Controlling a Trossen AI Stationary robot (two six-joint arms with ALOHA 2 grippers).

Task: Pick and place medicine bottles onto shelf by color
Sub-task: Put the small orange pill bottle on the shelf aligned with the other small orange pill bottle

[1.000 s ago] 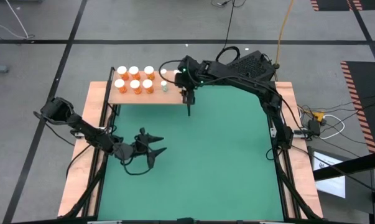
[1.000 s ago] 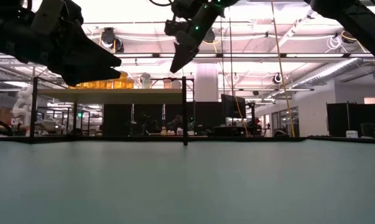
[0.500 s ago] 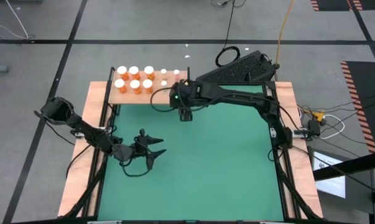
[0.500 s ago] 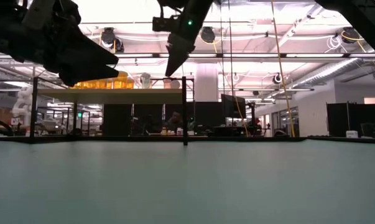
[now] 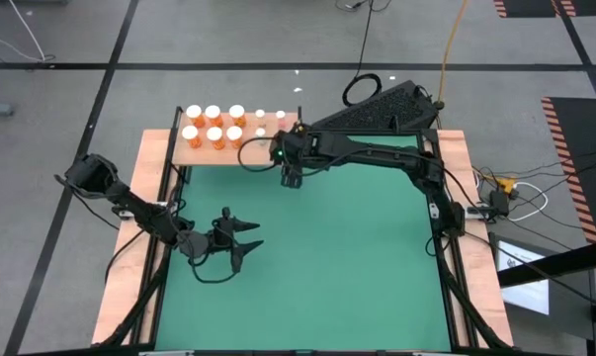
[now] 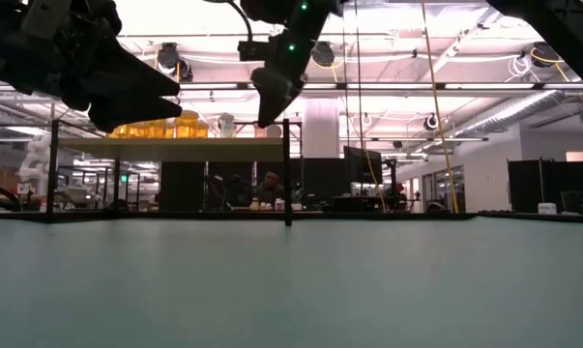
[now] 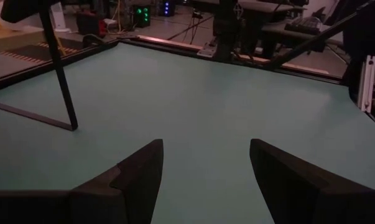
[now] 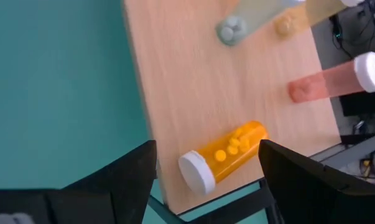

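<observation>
**While both grippers gape empty, medicine bottles sit on the shelf**

Right gripper hangs with fingers spread just beside the shelf's near edge, where one orange bottle lies on its side. Left gripper hovers, fingers parted, over the green mat.

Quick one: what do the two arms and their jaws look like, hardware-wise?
Both arms are dark, near-black, jointed links. The left gripper ends in two tapered, pointed jaws; in its wrist view they are broad, matte black wedges. The right gripper has the same black jaws, with a small green light glowing on the arm near its wrist. Thin black cables loop beside each arm.
</observation>
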